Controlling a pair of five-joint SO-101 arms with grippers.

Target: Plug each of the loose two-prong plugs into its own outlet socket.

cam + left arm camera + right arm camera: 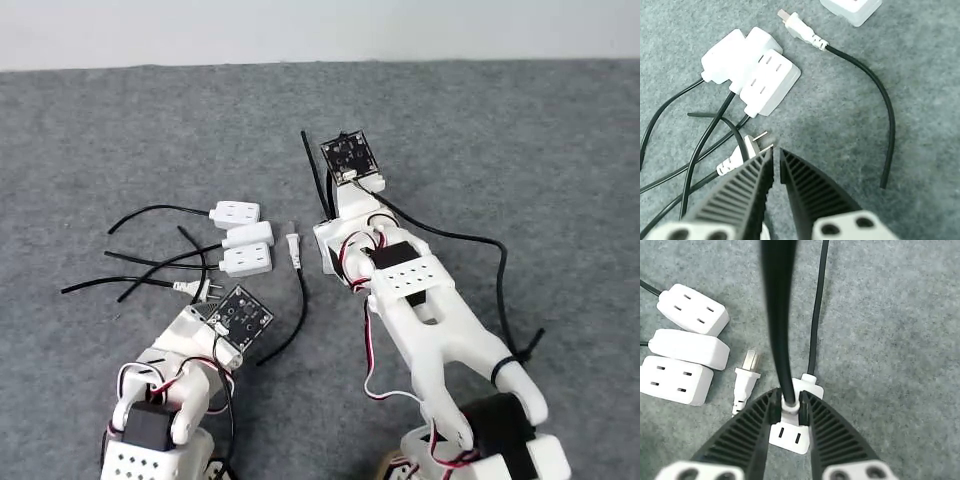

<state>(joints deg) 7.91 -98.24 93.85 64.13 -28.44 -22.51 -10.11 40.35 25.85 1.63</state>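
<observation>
Beside left claw [776, 151], loose plug [751, 146], wide carpet [520, 140] past right claw [789, 395]

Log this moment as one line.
right end effector: shut on plug atop lone socket | left end effector: shut, empty, by loose plug | other loose plug: lying free | three sockets: unfilled
</observation>
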